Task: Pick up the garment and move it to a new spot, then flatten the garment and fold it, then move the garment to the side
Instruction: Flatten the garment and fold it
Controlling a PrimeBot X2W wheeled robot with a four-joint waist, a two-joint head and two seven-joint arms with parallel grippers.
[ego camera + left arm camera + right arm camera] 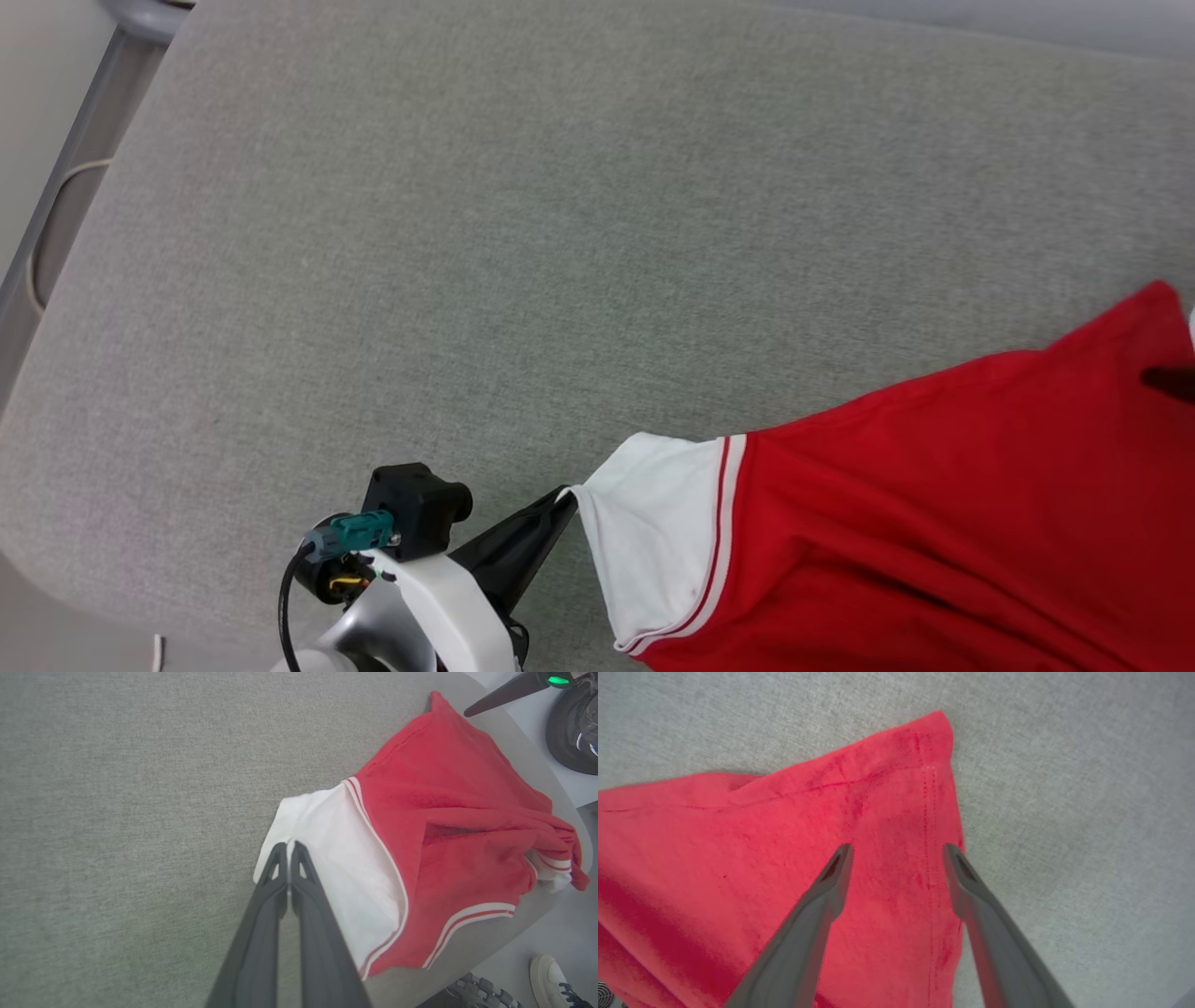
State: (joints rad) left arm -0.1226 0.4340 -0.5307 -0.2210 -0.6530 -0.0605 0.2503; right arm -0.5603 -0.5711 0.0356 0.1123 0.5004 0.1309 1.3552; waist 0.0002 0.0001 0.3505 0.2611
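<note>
Left end effector [288,845] has its two fingers pressed together on the edge of the white sleeve [336,858] of the garment [934,523], so it is clamped on this cloth. Right end effector [896,851] has its fingers wide apart and holds nothing. They hang over a red corner of the hem [934,732], and I cannot tell if they touch the cloth.

The garment lies on the grey table [467,233], at the robot's right side, close to the near edge. A large part of the table to the left is bare. In the left wrist view the near part is spread quite smooth, but the far part is bunched, with a deep crease in the red cloth. The second sleeve [551,868] is crumpled near the table edge.

I judge that the task is in its early or middle part. The garment seems to be set down at a spot, and the work in hand looks like the flattening, with one sleeve pulled outward. The flattening is not complete, because of the bunched side. No fold is made yet, and the moving to the side also remains.
</note>
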